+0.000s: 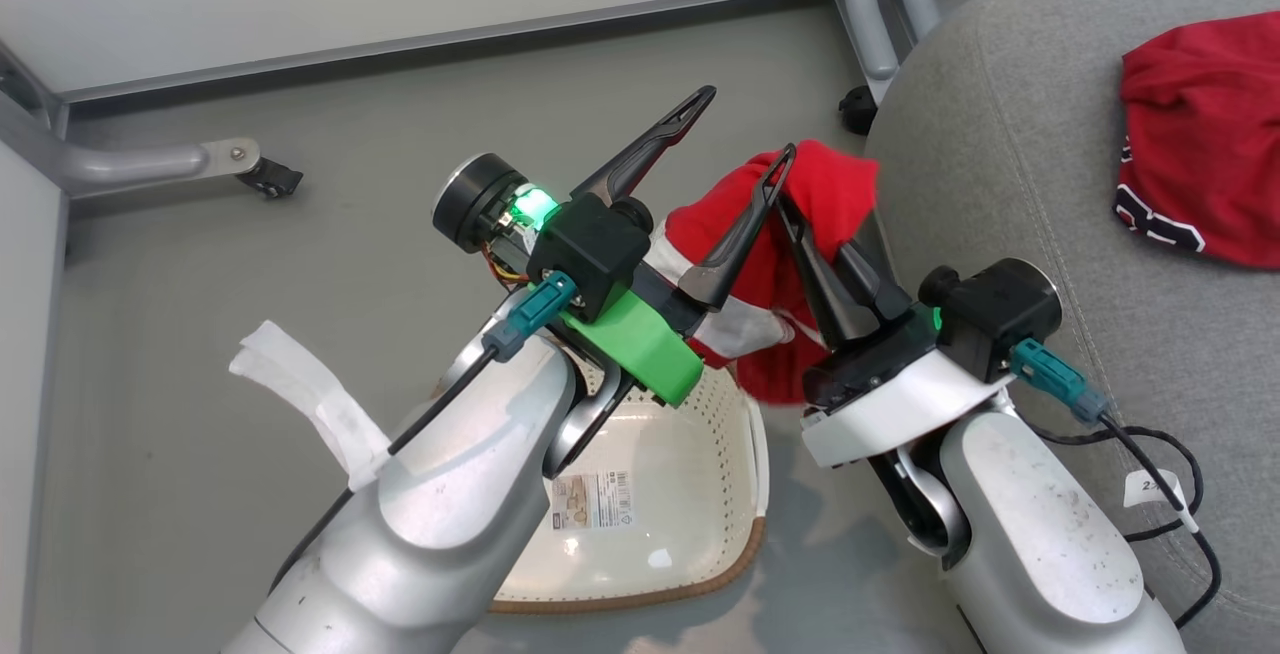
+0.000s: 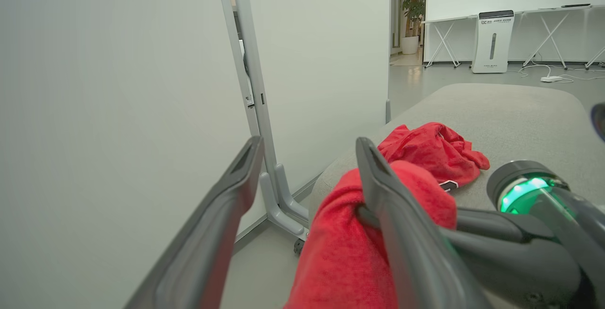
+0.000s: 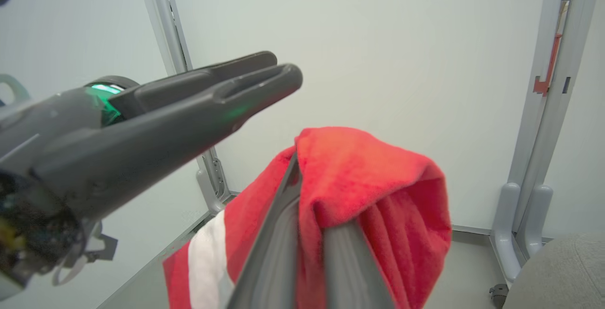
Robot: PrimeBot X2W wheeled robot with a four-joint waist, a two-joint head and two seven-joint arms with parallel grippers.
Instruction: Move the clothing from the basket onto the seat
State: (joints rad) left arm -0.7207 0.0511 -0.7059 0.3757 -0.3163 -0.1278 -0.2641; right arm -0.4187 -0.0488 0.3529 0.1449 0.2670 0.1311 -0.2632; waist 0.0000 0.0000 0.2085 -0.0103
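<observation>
The right hand (image 1: 790, 206) is clamping shut on a red garment (image 1: 835, 189), fingers pressing together w/ fabric bunching over the tips & hanging down both sides, a white stripe (image 3: 205, 257) showing lower down. The left hand (image 1: 748, 122) is standing wide open, gripping nothing. One of its fingers is lying against the same garment & the other is sticking out into free air. The held garment is hanging above the floor (image 1: 300, 264), btwn the basket (image 1: 640, 589) & the seat (image 1: 1000, 194), right by the seat's rounded edge. The basket is sitting on the floor under the left forearm. A second red garment (image 1: 1200, 144) is lying on the seat, well apart from both hands.
</observation>
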